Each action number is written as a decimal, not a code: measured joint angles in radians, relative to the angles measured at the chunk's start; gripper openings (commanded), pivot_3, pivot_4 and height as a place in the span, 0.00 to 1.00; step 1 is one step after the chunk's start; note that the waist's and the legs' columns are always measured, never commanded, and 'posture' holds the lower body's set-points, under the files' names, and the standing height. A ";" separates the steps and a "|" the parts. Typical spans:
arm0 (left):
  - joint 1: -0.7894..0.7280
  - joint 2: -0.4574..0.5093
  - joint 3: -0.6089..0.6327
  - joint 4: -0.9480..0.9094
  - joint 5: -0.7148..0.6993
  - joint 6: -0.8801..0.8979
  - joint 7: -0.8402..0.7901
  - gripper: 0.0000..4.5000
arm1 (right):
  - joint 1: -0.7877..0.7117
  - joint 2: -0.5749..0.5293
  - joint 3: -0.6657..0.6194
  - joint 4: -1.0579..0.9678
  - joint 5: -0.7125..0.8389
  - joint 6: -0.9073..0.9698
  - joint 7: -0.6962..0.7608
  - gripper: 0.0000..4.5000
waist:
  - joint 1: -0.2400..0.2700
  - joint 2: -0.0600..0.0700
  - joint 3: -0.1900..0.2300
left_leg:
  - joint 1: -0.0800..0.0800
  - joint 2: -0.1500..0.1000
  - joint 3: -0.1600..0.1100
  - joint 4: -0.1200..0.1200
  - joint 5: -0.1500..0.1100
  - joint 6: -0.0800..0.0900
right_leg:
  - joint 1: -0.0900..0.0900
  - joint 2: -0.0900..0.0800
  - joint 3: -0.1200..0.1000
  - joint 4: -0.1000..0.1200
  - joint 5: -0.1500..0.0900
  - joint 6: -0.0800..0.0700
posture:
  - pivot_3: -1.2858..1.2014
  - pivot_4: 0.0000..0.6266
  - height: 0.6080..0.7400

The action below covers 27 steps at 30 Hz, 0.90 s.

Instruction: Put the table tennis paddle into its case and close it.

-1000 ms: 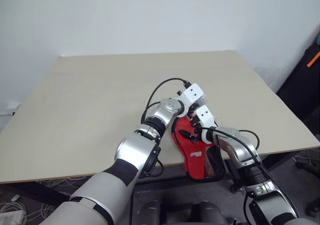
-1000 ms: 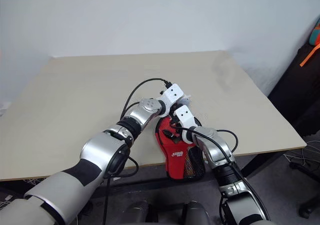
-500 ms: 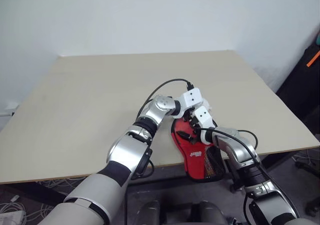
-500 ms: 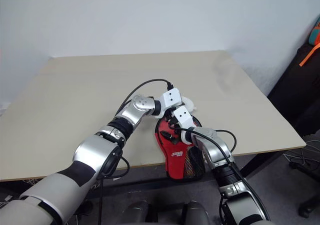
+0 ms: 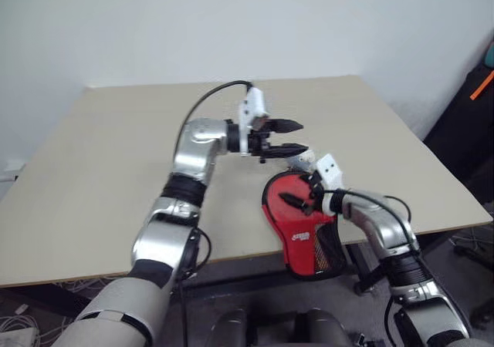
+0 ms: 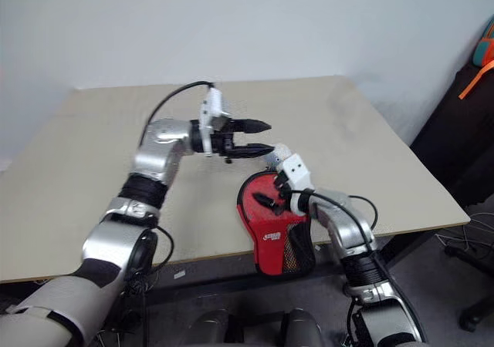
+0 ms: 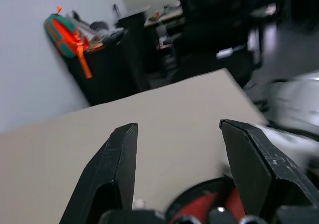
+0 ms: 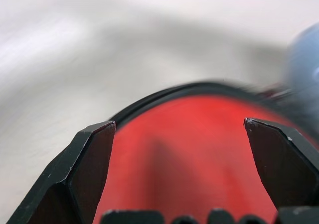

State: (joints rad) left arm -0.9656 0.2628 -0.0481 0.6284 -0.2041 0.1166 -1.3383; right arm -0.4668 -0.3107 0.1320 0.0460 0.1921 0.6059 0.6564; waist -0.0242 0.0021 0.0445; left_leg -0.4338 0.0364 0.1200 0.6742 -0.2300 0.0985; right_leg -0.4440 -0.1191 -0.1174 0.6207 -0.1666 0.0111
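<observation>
The case [image 5: 297,224], red with black trim and a black mesh end, lies flat at the table's [image 5: 116,177] front edge, its mesh end hanging over the edge. The paddle is hidden; I cannot tell it apart from the red case. My left gripper [image 5: 302,136] hangs open and empty in the air above and behind the case, pointing level toward the right. My right gripper [image 5: 299,193] is open just over the case's round end, one finger [image 5: 287,200] low above the red face. The right wrist view shows the case [image 8: 189,149] between its spread fingers.
The pale table stretches wide to the left and back. A dark bag with an orange strap [image 5: 480,92] stands past the table's right side. A white wall lies behind. The left wrist view shows a black chair [image 7: 214,30] and an orange-green bag [image 7: 65,32].
My left gripper has lifted off the case, swung up and to the left, turned level and opened wider. My right gripper rose slightly and stays open over the case.
</observation>
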 measured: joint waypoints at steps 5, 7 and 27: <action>0.090 0.080 0.001 -0.095 -0.050 0.130 -0.015 0.61 | -0.033 -0.004 -0.052 0.002 0.037 -0.018 0.005 1.00 | 0.003 0.000 0.000 | 0.000 0.000 0.000 0.001 0.000 0.000 | 0.001 0.000 0.000 0.000 0.000 0.000 | 0.52 0.00 1.00; 0.128 0.106 -0.008 -0.114 -0.048 0.146 -0.019 0.61 | -0.042 -0.005 -0.074 0.007 0.051 -0.023 0.013 1.00 | 0.003 0.000 0.000 | 0.000 0.000 0.000 0.001 0.000 0.000 | 0.001 0.000 0.000 0.000 0.000 0.000 | 0.52 0.00 1.00; 0.301 -0.117 -0.375 -0.166 0.255 0.102 0.285 0.61 | -0.500 0.032 -0.157 0.716 -0.015 -0.080 -0.154 1.00 | -0.002 0.002 0.000 | 0.002 0.001 0.006 -0.001 0.000 0.000 | 0.000 0.002 0.005 0.002 0.001 0.002 | 0.52 0.00 1.00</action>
State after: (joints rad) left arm -0.6644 0.1461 -0.4234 0.4629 0.0514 0.2185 -1.0534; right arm -0.9670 -0.2789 -0.0249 0.7624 0.1772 0.5255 0.5028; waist -0.0261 0.0039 0.0449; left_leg -0.4315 0.0371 0.1259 0.6735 -0.2298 0.0987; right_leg -0.4444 -0.1172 -0.1119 0.6226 -0.1651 0.0130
